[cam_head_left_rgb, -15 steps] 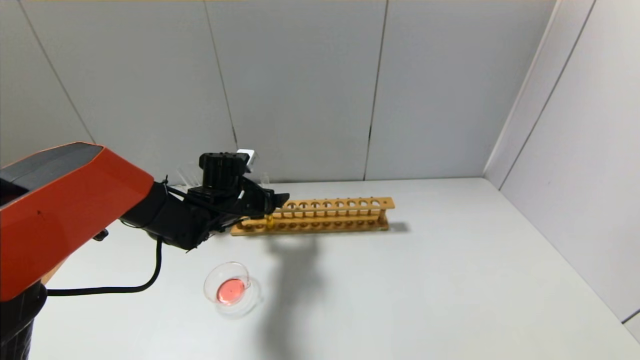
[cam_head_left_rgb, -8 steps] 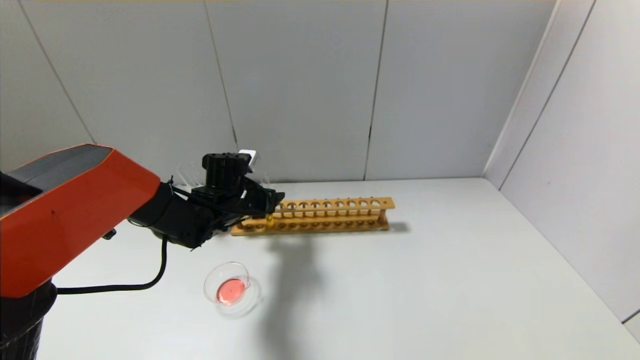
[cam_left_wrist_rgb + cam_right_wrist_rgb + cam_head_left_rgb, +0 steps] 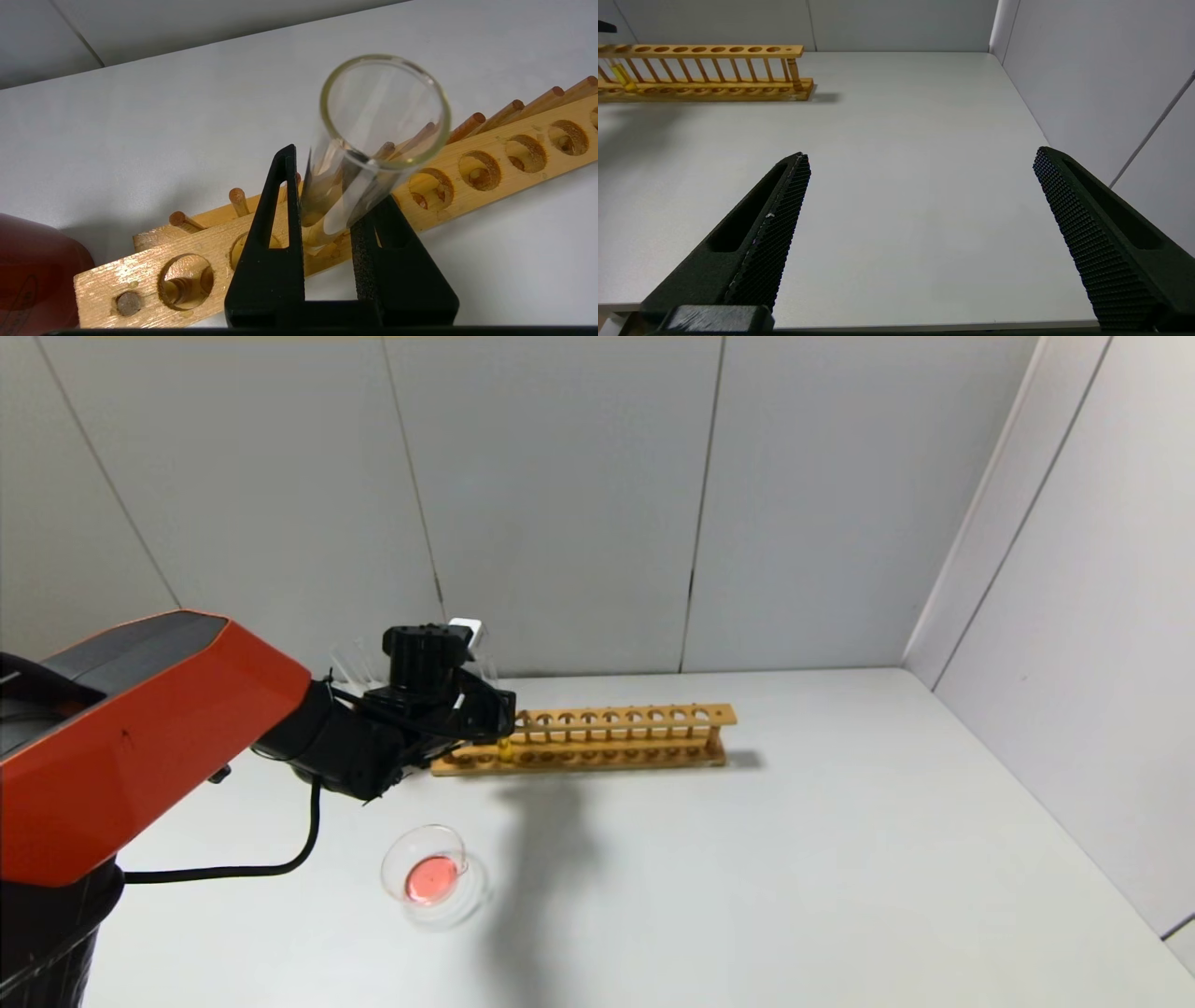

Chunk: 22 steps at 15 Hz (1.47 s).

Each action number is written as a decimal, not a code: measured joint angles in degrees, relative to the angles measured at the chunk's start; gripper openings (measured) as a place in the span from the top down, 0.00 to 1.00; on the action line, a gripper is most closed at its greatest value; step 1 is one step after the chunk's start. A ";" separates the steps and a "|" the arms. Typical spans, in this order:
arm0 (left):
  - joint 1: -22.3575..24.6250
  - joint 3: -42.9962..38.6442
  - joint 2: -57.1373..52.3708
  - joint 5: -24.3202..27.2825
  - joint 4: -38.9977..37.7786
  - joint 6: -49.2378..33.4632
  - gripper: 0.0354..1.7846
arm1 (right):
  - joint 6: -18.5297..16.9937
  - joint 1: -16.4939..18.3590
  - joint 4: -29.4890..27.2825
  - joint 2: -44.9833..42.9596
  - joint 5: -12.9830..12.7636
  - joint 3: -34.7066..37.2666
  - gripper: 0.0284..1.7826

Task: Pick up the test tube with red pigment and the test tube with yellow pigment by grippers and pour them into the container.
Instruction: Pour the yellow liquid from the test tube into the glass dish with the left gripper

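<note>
Left tool [image 3: 327, 224] clamped on yellow-pigment tube [image 3: 369, 154], upright in rack [image 3: 597, 739]; dish [image 3: 432, 877] nearer, leftward on worktop.

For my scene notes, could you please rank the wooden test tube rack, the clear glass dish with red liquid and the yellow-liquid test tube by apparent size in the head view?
1. Wooden test tube rack
2. Clear glass dish
3. Yellow-liquid test tube, mostly hidden

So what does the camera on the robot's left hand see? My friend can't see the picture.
The left gripper is shut on a clear glass test tube that stands in a wooden rack on a white table. We look into the tube's open mouth; something dark red sits at the rack's end.
</note>
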State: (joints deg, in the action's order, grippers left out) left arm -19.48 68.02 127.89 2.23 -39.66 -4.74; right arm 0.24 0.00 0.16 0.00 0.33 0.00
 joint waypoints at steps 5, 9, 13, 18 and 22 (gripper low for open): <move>-0.02 -0.55 0.09 -1.16 -2.27 3.47 0.83 | -0.02 0.00 0.00 0.00 0.00 0.00 0.02; 0.02 -0.68 -0.94 -1.74 -4.41 3.80 0.83 | 0.00 0.00 0.00 0.00 -0.02 0.00 0.02; -0.02 -0.48 -4.30 -1.79 -4.44 3.95 0.83 | 0.00 0.00 0.00 0.00 -0.02 0.00 0.02; -0.02 -0.05 -10.64 -1.77 -3.72 4.04 0.83 | 0.00 0.00 0.00 0.00 -0.02 0.00 0.02; -0.02 -0.96 -16.46 -1.72 -1.27 6.31 0.83 | 0.00 0.00 0.00 0.00 0.00 0.00 0.02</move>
State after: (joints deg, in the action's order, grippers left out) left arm -19.50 67.06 111.43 0.51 -40.92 1.57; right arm 0.24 0.00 0.16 0.00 0.33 0.00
